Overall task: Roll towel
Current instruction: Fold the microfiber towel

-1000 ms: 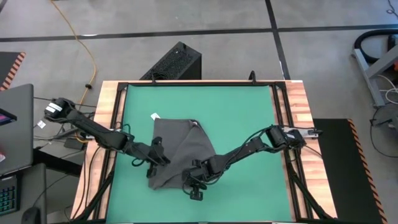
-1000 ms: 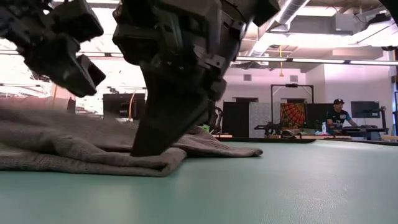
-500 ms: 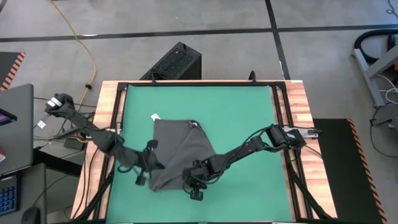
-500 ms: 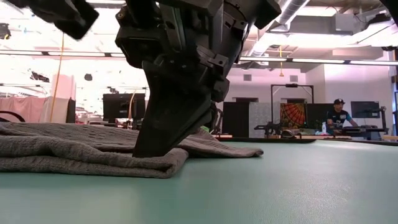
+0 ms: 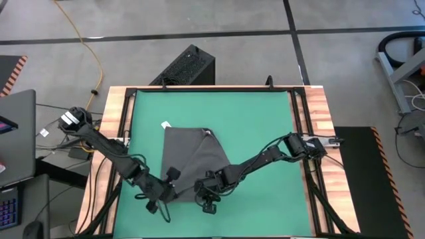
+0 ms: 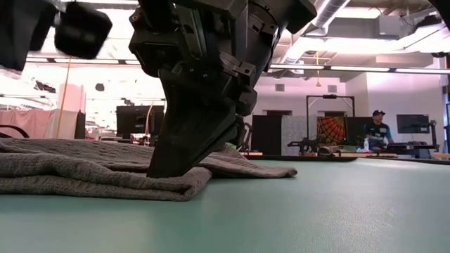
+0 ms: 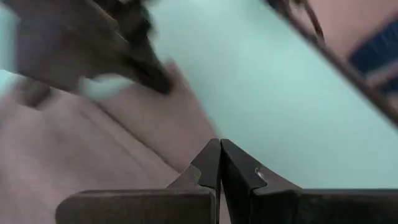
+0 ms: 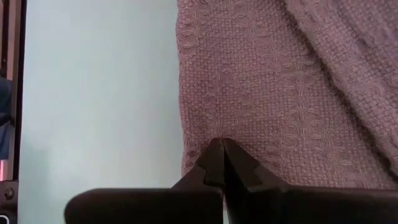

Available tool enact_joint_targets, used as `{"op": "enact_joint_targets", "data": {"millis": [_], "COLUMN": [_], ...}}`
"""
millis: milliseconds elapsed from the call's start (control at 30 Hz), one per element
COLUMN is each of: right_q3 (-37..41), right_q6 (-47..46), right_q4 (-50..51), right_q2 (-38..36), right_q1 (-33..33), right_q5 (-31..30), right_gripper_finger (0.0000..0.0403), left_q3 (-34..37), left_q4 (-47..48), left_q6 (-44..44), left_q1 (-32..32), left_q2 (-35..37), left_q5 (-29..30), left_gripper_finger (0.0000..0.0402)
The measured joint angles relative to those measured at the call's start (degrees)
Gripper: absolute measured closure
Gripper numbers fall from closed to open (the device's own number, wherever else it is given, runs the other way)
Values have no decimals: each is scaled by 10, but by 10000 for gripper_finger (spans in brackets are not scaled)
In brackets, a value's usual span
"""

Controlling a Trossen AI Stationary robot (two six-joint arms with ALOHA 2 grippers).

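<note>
The dark grey towel lies partly folded on the green mat, with its white tag at the far left corner. Its near edge shows as a thick fold in the low view. My right gripper is shut, with its tips down on the towel close to that near edge; it also shows in the low view. My left gripper is shut and hangs over the towel's near left corner. In the low view it is raised clear of the cloth. My right gripper presses its shut fingertips down on the towel's top surface, a little in from the near edge. The fingers slant down from the table's right. The cloth lies flat on the mat under them.
The mat is bordered by a black frame and a wooden table rim. Bare mat lies to the right and far side of the towel. A person stands far back in the room. A laptop sits left of the table.
My left gripper has left the towel's left side and gone toward the table's near edge, ending by the towel's near left corner, raised above the cloth. My right gripper has stayed pressed on the towel. The towel's left part has settled flatter.
</note>
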State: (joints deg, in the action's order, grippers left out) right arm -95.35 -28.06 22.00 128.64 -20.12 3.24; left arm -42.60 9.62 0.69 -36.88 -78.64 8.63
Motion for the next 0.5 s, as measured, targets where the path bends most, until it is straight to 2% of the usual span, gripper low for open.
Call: {"op": "enact_joint_targets", "data": {"millis": [300, 400, 500], "right_q3": [0, 0, 0], "right_q6": [-4, -4, -5], "right_q4": [-1, -1, -1], "right_q2": [0, 0, 0], "right_q1": [-4, -4, -5], "right_q5": [-5, -5, -5], "right_gripper_finger": [389, 389, 389], "left_q3": [4, 5, 1], "left_q4": [-22, -29, -49], "left_q6": [-107, -110, -122], "left_q1": [73, 82, 77], "left_q2": [-69, -91, -107], "left_q5": [-40, -72, -79], "left_gripper_finger": [401, 402, 401]}}
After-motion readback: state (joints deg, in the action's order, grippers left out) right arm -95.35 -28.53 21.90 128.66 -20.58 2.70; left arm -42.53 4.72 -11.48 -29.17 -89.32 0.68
